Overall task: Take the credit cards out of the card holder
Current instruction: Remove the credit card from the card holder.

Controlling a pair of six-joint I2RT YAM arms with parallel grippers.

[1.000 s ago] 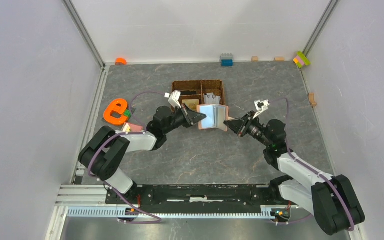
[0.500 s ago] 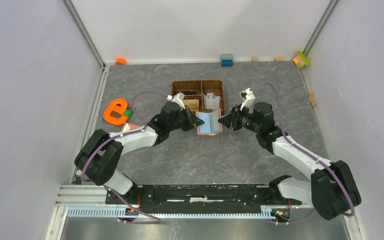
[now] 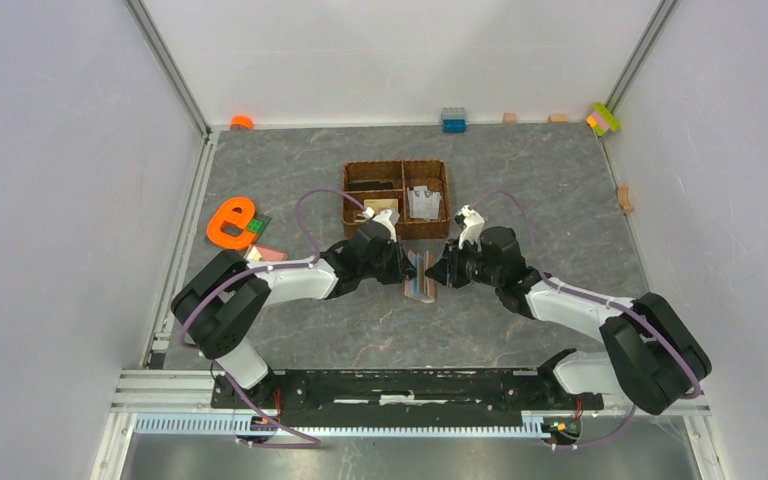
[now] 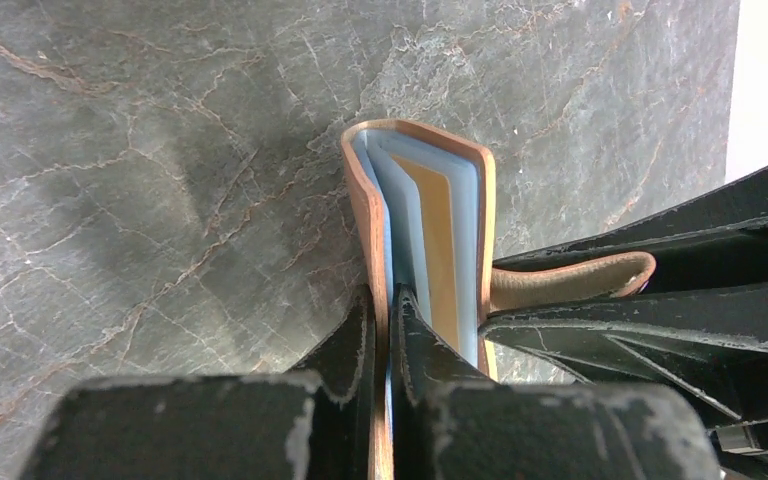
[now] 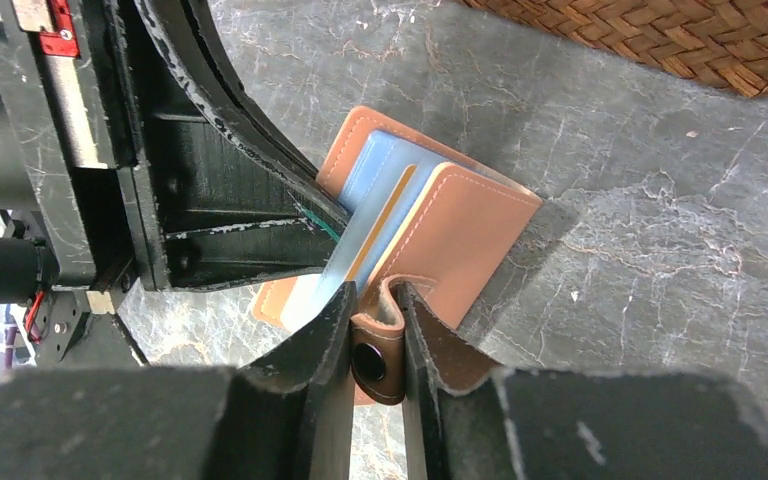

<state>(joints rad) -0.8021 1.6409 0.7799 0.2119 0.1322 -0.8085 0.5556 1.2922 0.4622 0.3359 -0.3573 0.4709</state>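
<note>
**Ana:** Grey marbled tabletop [image 3: 380,330] all round, and both arms meet just in front of the woven basket [image 3: 348,200]. Between them is the card holder [image 3: 421,278], seen edge-on from above and folded nearly shut.

**Ben:** Look at the left wrist view. The left gripper [image 4: 384,305] is clamped on one cover, a finger on each side of the leather. Beyond it you can see the blue pockets [image 4: 400,190] and a sliver of the gold-tan card [image 4: 438,250].

**Ana:** And the right gripper [image 5: 378,295] is pinched on the snap tab [image 5: 388,345] alone, with the stud [image 5: 368,361] sitting between its fingers. That's a thin, floppy hold.

**Ben:** That's my worry. If the arms pull apart to open the fold, the soft tab could slide out from between those fingers and the free cover would flop shut.

**Ana:** Second risk: both grippers are busy. No card is out yet, and neither has a finger free to draw one.

**Ben:** So one has to let go. If the left releases with only the tab held, I'd expect the holder to swing and sag, maybe tip over.

**Ana:** Is it touching the table?

**Ben:** Can't tell from these views. I can't find the other cards either, only the gold-tan one. It looks snug in its pocket, so a tug on it may drag the whole holder along.
</note>
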